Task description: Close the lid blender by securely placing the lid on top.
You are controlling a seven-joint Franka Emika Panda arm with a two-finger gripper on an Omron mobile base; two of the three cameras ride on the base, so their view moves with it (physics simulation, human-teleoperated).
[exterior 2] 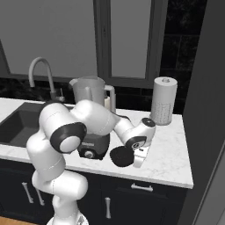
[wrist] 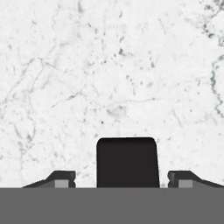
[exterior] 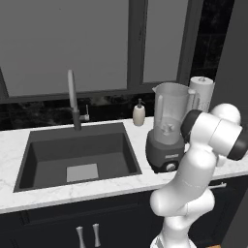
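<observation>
The hand view looks straight down at a white marble counter with thin grey lines and small dark specks in it. At the bottom, two small dark finger tips of the gripper stick up, one on the left and one on the right, wide apart. Between them sits a black shape with rounded top corners. It does not touch either tip. It may be the lid seen edge-on, but I cannot tell.
</observation>
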